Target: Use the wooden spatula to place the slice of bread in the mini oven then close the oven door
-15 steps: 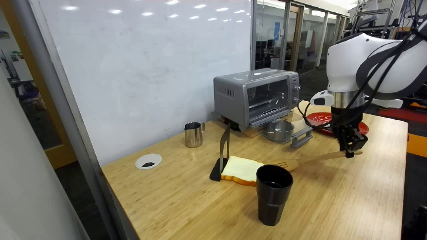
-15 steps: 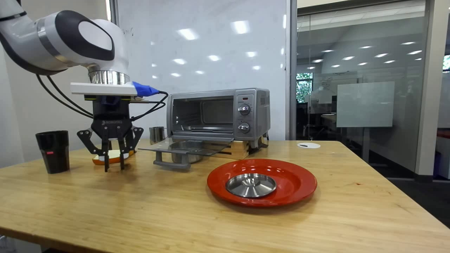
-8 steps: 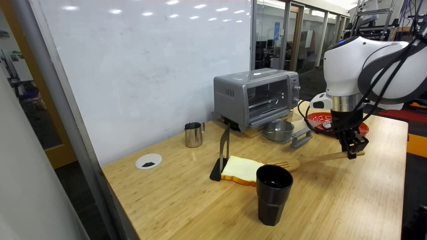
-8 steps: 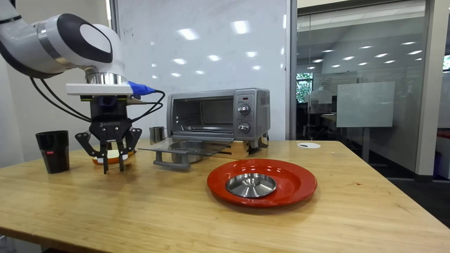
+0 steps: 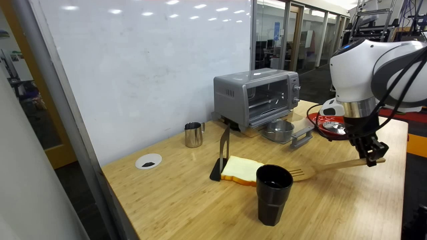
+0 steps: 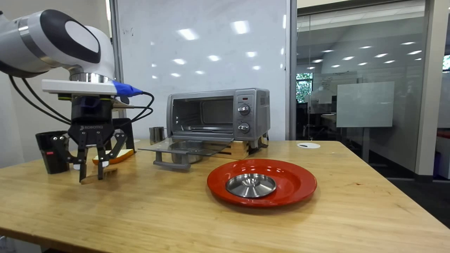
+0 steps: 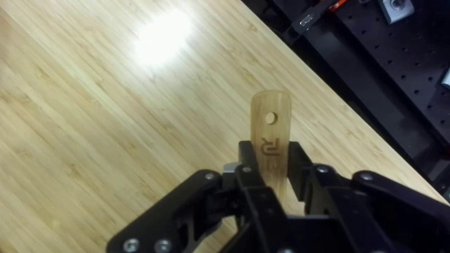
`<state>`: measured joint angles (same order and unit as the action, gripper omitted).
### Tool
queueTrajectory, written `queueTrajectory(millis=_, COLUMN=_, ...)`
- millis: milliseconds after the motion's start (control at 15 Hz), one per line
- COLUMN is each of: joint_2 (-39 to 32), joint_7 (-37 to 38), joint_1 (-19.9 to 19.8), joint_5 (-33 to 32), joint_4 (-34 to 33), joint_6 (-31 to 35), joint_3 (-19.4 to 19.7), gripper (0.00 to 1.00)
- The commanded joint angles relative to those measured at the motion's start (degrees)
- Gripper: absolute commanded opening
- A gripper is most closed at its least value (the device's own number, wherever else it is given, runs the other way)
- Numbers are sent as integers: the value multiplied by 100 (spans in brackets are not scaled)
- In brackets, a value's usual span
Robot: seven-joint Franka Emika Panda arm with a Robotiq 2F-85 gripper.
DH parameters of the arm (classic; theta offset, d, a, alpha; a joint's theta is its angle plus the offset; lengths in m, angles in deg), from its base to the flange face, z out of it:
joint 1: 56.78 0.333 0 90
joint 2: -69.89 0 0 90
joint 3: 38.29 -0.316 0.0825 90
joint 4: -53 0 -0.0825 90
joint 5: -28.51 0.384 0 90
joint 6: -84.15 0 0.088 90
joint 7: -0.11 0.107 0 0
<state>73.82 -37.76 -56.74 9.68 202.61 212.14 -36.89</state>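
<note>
My gripper is shut on the handle of the wooden spatula; the gripper also shows at the left of an exterior view. In the wrist view the gripper pinches the spatula's handle near its holed end. The slotted blade is low over the table, partly behind the black cup; contact is unclear. The slice of bread lies flat beyond the blade and also shows in an exterior view. The mini oven stands at the back. Its oven door is lowered open.
A black cup stands beside the bread. A black bookend stands upright at the bread's far edge. A pot sits under the door glass. A red plate holds a metal lid. A steel pitcher stands near the whiteboard.
My gripper has drawn the spatula away from the bread, to the right in one view and to the left and nearer in another. The bread, oven and door have not moved.
</note>
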Motion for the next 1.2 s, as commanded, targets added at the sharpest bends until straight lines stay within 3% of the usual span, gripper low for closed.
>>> queueTrajectory(millis=0, joint_2=183, joint_7=85, joint_1=168, joint_5=83, joint_4=204, joint_6=-41, joint_3=-165, gripper=7)
queueTrajectory(millis=400, joint_2=-76, joint_7=447, joint_1=376, joint_5=318, joint_4=-98, joint_6=-163, joint_3=-336, gripper=7)
queueTrajectory(millis=1133, joint_2=-643, joint_7=987, joint_1=343, joint_5=864, joint_4=-904, joint_6=-501, joint_3=-330, gripper=7)
